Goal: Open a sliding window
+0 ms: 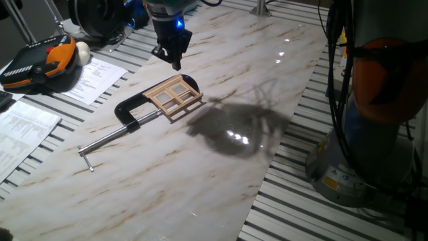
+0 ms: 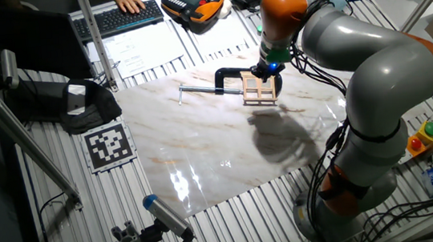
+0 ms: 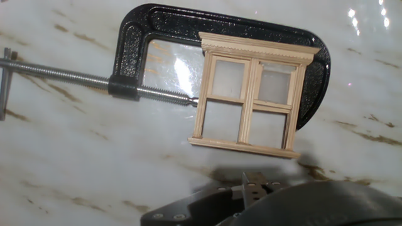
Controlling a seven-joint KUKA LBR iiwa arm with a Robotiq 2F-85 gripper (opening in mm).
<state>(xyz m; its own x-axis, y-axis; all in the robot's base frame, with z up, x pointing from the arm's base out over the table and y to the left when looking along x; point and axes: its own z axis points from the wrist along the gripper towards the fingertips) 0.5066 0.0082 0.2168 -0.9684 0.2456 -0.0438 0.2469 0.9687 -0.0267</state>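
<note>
The sliding window (image 3: 250,95) is a small tan wooden frame with crossbars. It lies on top of a black C-clamp (image 3: 157,25) on the marble board. My gripper (image 1: 177,64) hangs well above the board beyond the window (image 1: 175,96), apart from it. Its fingers look pressed together with nothing between them. In the hand view the gripper (image 3: 254,183) shows at the bottom edge, below the window's sill. From the other fixed view the gripper (image 2: 266,69) hovers over the window (image 2: 259,90).
The clamp's steel rod (image 1: 110,139) reaches toward the board's left edge. An orange-black teach pendant (image 1: 40,61) and papers (image 1: 93,77) lie on the slatted table at left. A keyboard (image 2: 117,18), a printed marker (image 2: 108,144) and the arm's base (image 1: 348,174) surround the board.
</note>
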